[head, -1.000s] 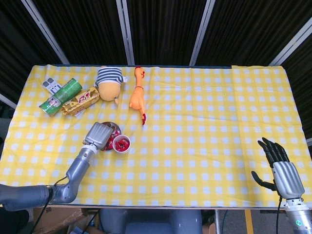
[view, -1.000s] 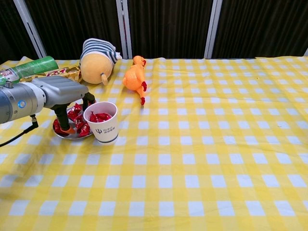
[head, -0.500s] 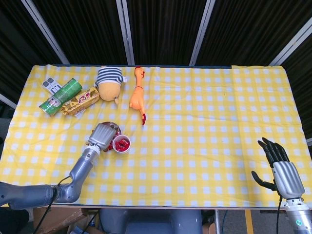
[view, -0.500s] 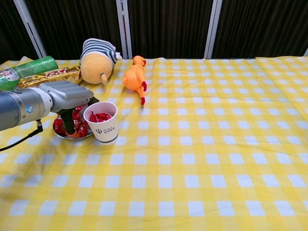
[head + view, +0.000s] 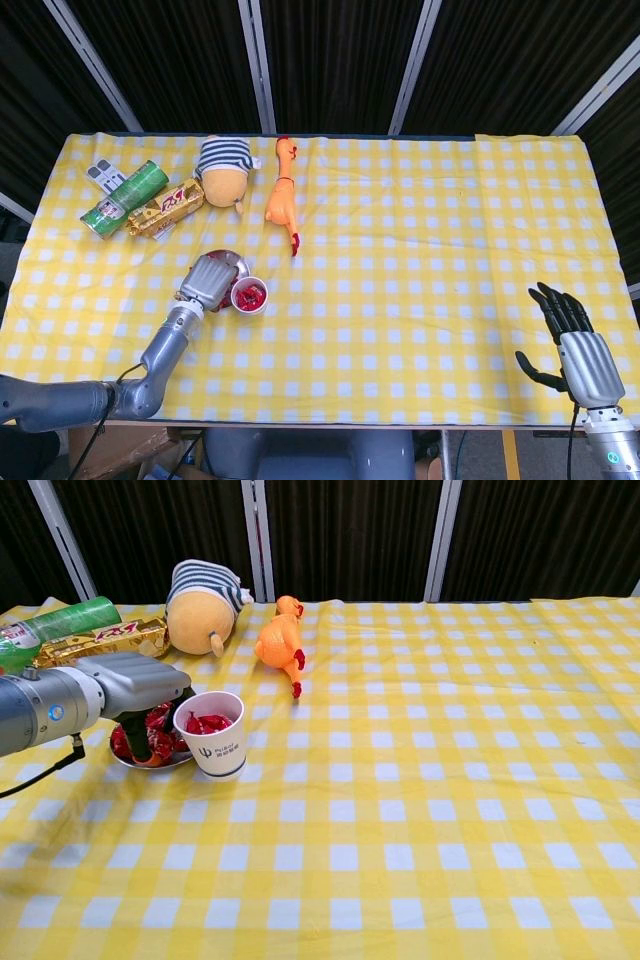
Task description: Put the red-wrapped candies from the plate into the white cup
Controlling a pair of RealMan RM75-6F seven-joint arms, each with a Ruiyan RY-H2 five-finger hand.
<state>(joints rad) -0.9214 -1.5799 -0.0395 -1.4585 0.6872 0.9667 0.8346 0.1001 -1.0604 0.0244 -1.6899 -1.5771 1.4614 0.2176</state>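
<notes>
the red-wrapped candies (image 5: 160, 730) lay heaped on the plate (image 5: 150, 761), with several more already inside the white cup (image 5: 216, 746), which stood touching the plate's right edge. over the past second the left hand (image 5: 140, 685) had shifted only slightly over the plate and dropped a little lower, its dark fingers (image 5: 137, 738) still reaching down into the pile. from above, the hand covered most of the plate and sat just beside the cup's rim. that shift read as the start of another pick: the hand was settling on a candy, and nothing had yet been carried across. whether the fingers had actually closed on a wrapper could not be told, since the palm hid the fingertips in the head view and the candies crowded around them in the chest view. the cup had not moved and stayed upright.

the right hand (image 5: 578, 345) hung well apart at the near right corner of the table (image 5: 420, 250), fingers spread and holding nothing, unchanged through the second.
</notes>
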